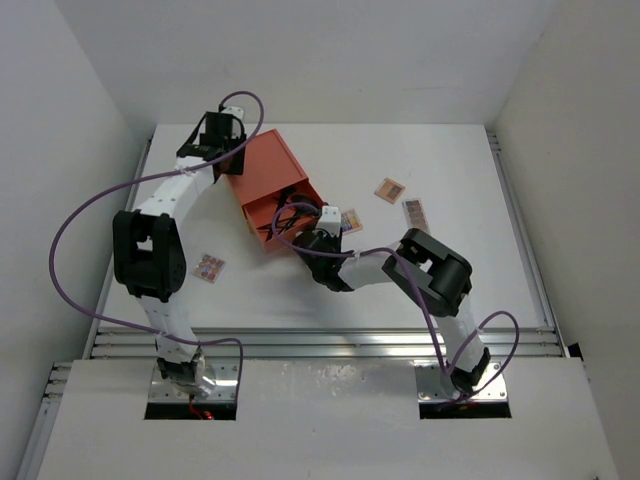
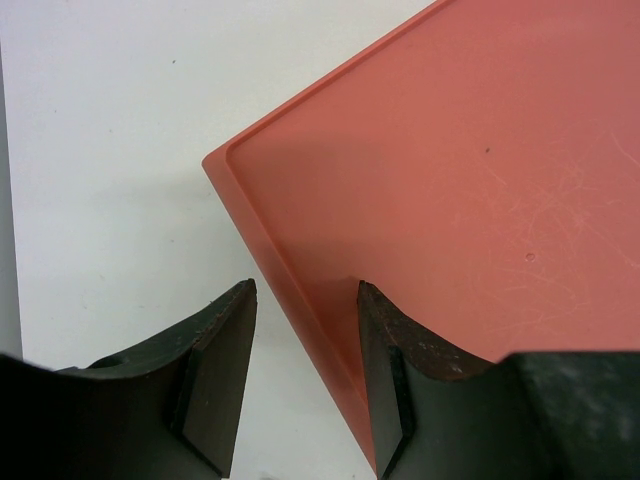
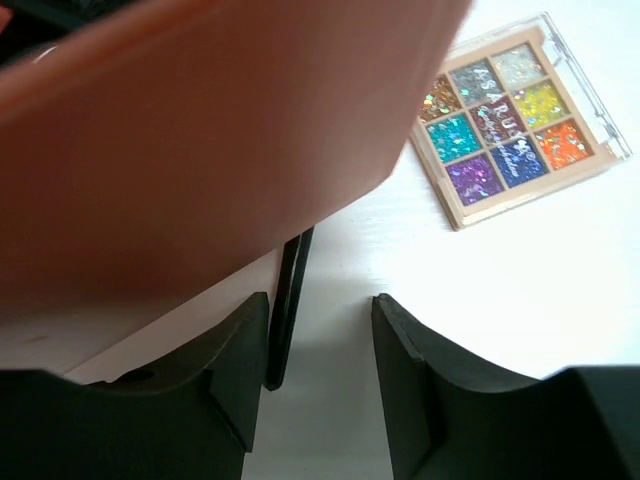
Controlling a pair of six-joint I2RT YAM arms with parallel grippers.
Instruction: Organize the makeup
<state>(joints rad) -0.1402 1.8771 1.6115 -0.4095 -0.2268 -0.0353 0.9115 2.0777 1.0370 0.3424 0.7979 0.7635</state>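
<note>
Right claw, jaws moderately wide and holding nothing, poised low over the white bench astride a thin black makeup stick. The stick lies flat on the bench, hard by one finger rather than centred, and its far end passes out of sight behind the blurred edge of the orange-red plastic box. A flat palette of nine glittering multicoloured squares lies near, just beyond the box. Left claw, likewise parted and empty, straddles the rim of the box at its far corner. Probable hazards: closing off-centre may push or roll the stick under the box instead of pinching it; a finger may catch the box edge; any pull by the left claw could shift the box onto the stick or against the palette.
</note>
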